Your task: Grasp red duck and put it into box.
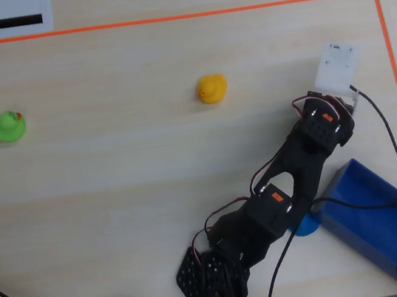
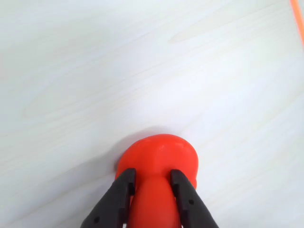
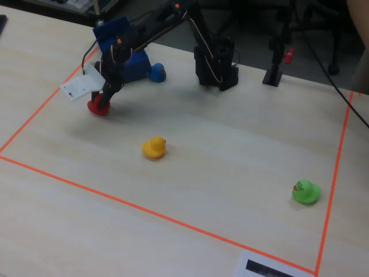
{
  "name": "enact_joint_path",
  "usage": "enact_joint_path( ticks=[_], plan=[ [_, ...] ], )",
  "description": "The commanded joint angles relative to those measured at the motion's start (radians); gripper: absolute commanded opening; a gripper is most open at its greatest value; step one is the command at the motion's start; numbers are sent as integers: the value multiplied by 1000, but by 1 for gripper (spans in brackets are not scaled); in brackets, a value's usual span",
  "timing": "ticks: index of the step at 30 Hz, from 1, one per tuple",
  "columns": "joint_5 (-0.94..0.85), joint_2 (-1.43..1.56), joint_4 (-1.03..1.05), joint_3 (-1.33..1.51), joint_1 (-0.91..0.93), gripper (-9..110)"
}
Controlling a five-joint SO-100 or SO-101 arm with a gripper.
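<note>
Black two-finger gripper [image 2: 151, 176], lower centre of the wrist view, pinches the rounded red rubbery duck [image 2: 159, 156] narrowly; it should lift vertically before swinging toward the bright-blue open box [image 1: 390, 232].

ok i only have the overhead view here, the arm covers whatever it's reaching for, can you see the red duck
Observer: Yes. In the wrist view the red duck sits between the two black fingers of the gripper, which flank its narrower part.
Operator: is it off the table yet
Observer: Doesn't look like it. In the fixed view the duck seems to rest on the table, under the gripper.
Operator: i see a bit of blue by the arm, what is it
Observer: In the fixed view it's a small rounded blue thing next to the blue box; I can't make out its shape.
</note>
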Motion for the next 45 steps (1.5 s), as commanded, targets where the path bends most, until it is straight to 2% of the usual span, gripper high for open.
enact_joint_path(
  ticks=[1, 8, 13, 20, 33, 39, 45],
  plan=[
    [46, 133, 17, -81, -8, 0],
    [83, 337, 172, -109, 64, 0],
    [32, 471, 337, -117, 265, 0],
    [-43, 486, 457, -160, 528, 0],
    [-80, 488, 505, -78, 687, 0],
    [-141, 491, 387, 32, 742, 0],
    [-135, 472, 370, 20, 739, 0]
  ],
)
